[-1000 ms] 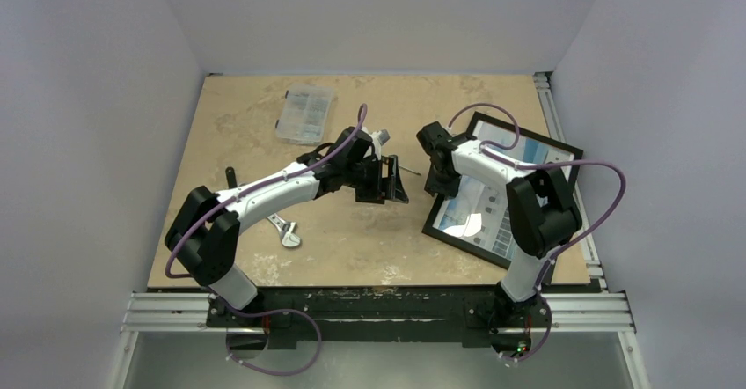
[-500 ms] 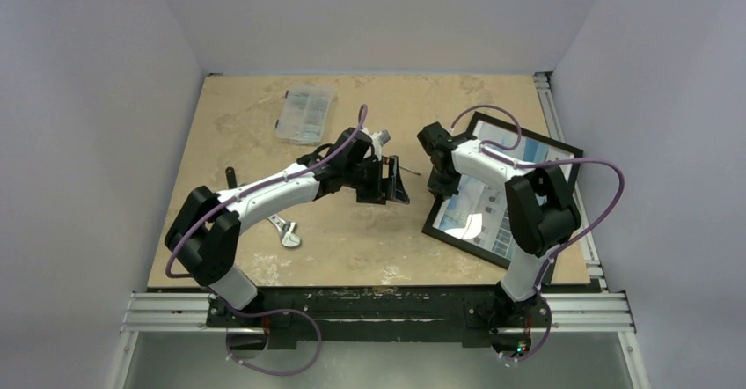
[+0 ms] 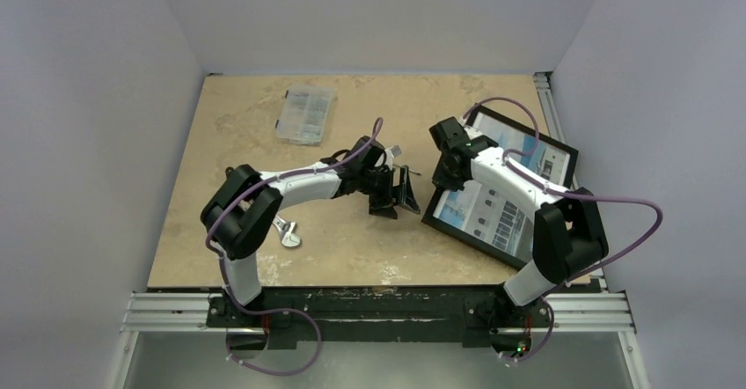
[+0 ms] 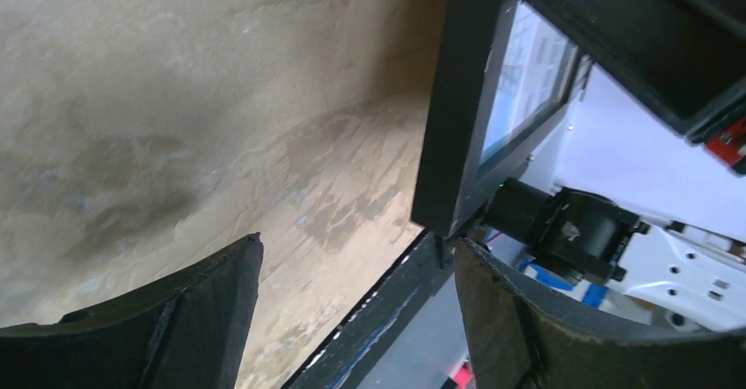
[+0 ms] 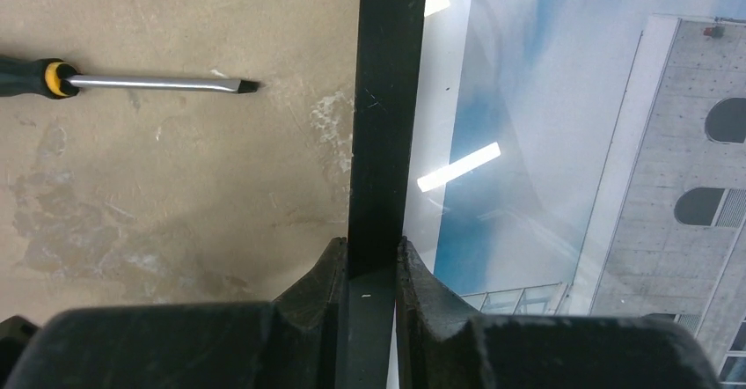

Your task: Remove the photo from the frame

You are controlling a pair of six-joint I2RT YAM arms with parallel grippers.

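The frame [image 5: 387,99] lies on the table's [image 3: 229,125] right side, the photo [image 5: 545,143] inside behind a glossy front. The right claw [image 5: 369,266] is clamped on its thin left rail, and the left claw [image 4: 356,248] hangs spread just beside it. It looks stiff, slick and breakable, so hold it by the edges.

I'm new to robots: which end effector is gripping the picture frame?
The right end effector, shut on the thin black rectangular picture frame; the left end effector is open, holding nothing.
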